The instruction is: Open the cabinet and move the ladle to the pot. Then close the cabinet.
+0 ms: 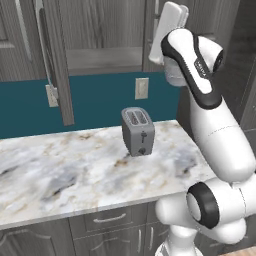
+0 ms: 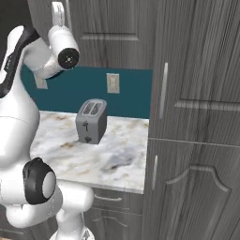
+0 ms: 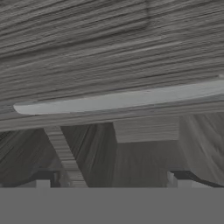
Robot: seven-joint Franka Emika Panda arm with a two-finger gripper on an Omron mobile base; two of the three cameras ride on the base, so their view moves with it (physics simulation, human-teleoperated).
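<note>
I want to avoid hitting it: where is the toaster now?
The toaster stands upright on the marble counter, toward its back right part in the left base view, just below the wall outlet and left of the arm.

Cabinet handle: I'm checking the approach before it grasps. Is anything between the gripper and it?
Nothing visible: the open gripper faces the silver cabinet handle directly, with only bare space between them.

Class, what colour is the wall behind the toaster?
Teal wall, clearest in the left base view.
</note>
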